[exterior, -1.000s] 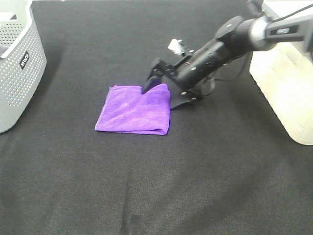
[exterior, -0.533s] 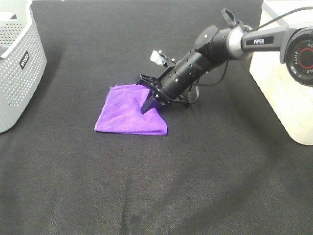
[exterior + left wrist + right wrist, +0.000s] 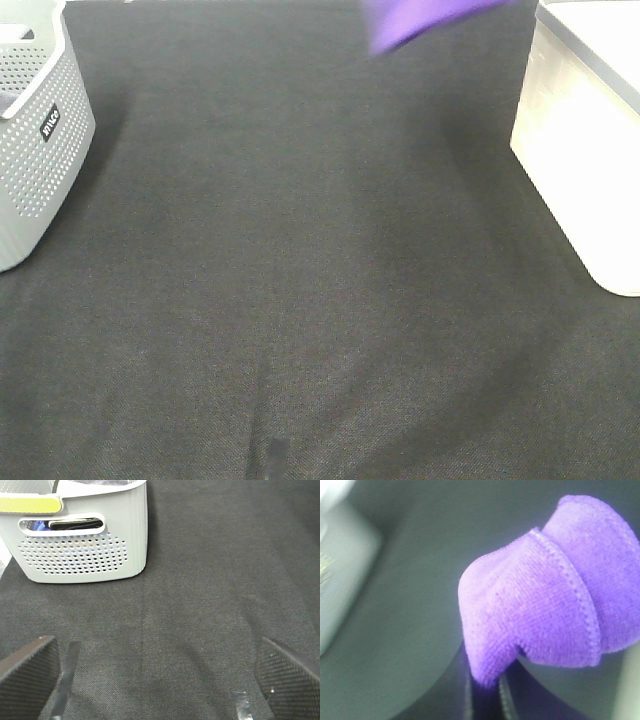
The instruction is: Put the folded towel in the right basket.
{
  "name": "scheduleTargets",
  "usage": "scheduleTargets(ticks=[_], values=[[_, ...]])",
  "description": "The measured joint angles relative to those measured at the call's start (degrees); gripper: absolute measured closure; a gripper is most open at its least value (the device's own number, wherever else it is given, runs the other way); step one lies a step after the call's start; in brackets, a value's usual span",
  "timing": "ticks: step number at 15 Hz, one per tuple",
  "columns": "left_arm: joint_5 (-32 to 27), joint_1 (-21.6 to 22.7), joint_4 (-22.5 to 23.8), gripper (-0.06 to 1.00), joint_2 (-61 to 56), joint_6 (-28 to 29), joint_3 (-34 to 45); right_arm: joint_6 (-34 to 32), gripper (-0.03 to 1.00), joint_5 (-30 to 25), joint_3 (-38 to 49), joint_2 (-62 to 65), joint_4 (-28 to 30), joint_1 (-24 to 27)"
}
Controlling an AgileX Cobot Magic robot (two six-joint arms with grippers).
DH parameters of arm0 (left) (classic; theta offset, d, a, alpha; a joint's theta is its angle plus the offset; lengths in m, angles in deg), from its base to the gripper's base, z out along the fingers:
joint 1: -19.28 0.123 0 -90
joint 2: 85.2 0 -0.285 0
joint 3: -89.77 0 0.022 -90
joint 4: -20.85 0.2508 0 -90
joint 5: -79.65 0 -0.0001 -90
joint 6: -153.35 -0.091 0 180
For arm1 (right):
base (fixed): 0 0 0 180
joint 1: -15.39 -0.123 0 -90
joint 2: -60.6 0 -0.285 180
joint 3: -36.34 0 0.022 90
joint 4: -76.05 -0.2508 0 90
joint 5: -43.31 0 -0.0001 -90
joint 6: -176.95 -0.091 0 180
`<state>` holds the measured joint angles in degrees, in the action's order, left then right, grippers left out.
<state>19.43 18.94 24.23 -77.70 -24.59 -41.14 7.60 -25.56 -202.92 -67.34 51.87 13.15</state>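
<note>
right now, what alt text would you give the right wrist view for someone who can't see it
A bunched purple towel, pinched in the right gripper, fills much of the view, close to the camera. Behind it the dark table is blurred, with a pale basket at one edge.

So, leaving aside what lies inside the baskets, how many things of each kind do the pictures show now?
Baskets: 2 (grey basket, white basket)
Towels: 1 (purple towel, lifted off the table)
Total: 3
</note>
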Motion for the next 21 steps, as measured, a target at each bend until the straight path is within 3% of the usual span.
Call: scheduleTargets(ticks=[3,5,6,7,8,9,14,19,21], values=[[0.0,0.0,0.0,-0.04,0.0,0.0,0.0,-0.2,0.89,-0.3,-0.3,3.4,6.7,11.2],[0.0,0.0,0.0,-0.04,0.0,0.0,0.0,-0.3,0.79,-0.6,-0.3,2.4,12.4,14.7],[0.0,0.0,0.0,-0.04,0.0,0.0,0.0,-0.6,0.65,-0.6,-0.3,1.1,15.5,15.1],[0.0,0.0,0.0,-0.04,0.0,0.0,0.0,-1.9,0.33,-0.7,-0.3,-1.3,17.8,15.1],[0.0,0.0,0.0,-0.04,0.0,0.0,0.0,-2.3,0.15,-0.9,-0.3,-2.8,17.9,15.0],[0.0,0.0,0.0,-0.04,0.0,0.0,0.0,-2.6,0.05,-1.0,-0.3,-4.0,17.6,15.0],[0.0,0.0,0.0,-0.04,0.0,0.0,0.0,-3.3,-0.01,-1.0,-0.3,-2.8,14.1,13.2],[0.0,0.0,0.0,-0.04,0.0,0.0,0.0,-7.8,-0.02,-1.0,1.0,2.3,16.0,-0.2],[0.0,0.0,0.0,-0.04,0.0,0.0,0.0,-7.8,-0.02,-1.0,9.9,9.8,16.2,-1.7]])
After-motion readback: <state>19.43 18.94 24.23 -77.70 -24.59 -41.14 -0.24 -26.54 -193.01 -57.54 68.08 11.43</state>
